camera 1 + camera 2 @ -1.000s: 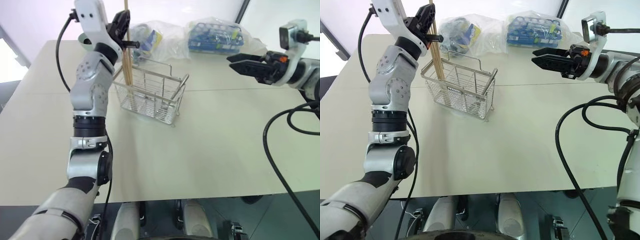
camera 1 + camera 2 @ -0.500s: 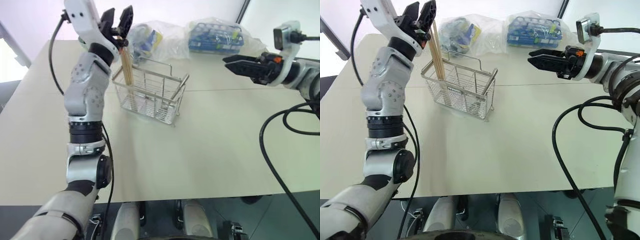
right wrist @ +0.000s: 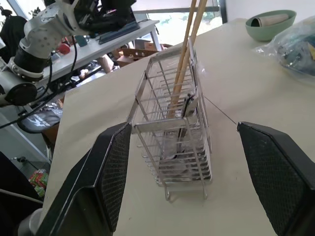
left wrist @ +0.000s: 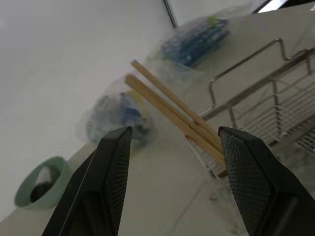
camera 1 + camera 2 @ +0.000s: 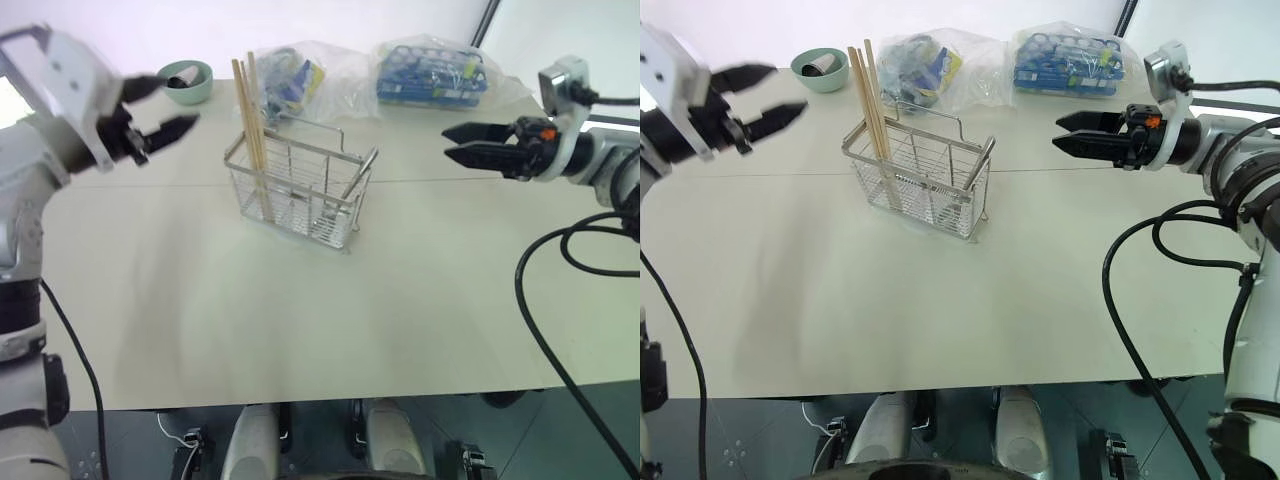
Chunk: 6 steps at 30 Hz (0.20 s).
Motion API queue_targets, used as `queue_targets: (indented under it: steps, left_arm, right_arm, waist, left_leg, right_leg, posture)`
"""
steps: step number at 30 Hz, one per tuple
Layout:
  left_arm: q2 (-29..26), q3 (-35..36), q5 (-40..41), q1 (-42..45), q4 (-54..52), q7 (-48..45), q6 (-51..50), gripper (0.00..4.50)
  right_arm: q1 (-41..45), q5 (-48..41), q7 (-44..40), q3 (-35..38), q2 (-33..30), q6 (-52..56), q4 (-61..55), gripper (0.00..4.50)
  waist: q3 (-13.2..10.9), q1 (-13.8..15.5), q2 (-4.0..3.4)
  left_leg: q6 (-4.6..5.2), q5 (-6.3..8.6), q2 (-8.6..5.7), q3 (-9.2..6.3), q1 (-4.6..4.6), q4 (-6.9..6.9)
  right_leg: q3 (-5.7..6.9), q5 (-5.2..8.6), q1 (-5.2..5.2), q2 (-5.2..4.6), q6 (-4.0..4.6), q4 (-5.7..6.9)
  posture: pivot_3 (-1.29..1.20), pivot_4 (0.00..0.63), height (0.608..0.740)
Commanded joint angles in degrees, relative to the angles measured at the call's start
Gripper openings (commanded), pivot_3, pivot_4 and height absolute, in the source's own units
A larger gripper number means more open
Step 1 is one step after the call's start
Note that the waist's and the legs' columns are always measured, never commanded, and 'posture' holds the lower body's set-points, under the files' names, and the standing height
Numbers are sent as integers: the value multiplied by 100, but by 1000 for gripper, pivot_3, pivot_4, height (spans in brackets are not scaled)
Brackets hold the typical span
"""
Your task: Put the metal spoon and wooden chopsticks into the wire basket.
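Chopsticks (image 5: 252,130) stand upright inside the wire basket (image 5: 300,190) mid-surface, metal spoon (image 3: 187,109) leaning in there too. Left gripper (image 5: 160,128) hangs apart with jaws open, empty; right gripper (image 5: 470,145) likewise, spread and empty. Best move: retreat wide, don't snag those sticks. Green bowl (image 5: 187,82) sits beyond.

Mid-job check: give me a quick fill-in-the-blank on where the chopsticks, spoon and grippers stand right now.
1. The wooden chopsticks stand leaning inside the wire ____.
2. The left gripper is open and holds ____.
3. The metal spoon rests inside the wire basket, leaning against the end ____ from the chopsticks.
4. The small green bowl sits on the table, ____ the basket.

Missing words: basket; nothing; opposite; outside
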State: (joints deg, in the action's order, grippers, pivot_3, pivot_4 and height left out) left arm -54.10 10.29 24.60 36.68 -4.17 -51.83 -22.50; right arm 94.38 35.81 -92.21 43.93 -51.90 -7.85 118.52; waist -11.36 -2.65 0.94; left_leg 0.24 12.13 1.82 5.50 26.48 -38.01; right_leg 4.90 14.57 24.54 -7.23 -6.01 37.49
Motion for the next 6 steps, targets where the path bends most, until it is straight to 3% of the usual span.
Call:
queue_targets:
  steps: [1, 6]
  left_arm:
    - [-179, 137, 81, -334, -472, -264, -41, 2921]
    - [-91, 262, 203, -251, -516, -38, -304, 2921]
  right_arm:
    - [-1, 3, -29, 188, 25, -276, 148, 3540]
    - [-187, 9, -29, 367, 246, -582, 148, 3540]
  waist:
    - [-1, -19, -3]
    - [-1, -45, -3]
  left_leg:
    - [0, 0, 0, 0, -1, 1]
    - [-2, -4, 4, -3, -4, 1]
  right_leg:
    - [-1, 0, 0, 0, 0, 1]
    - [0, 0, -1, 8, 1, 8]
  posture:
    - [0, 150, 707]
    - [0, 150, 707]
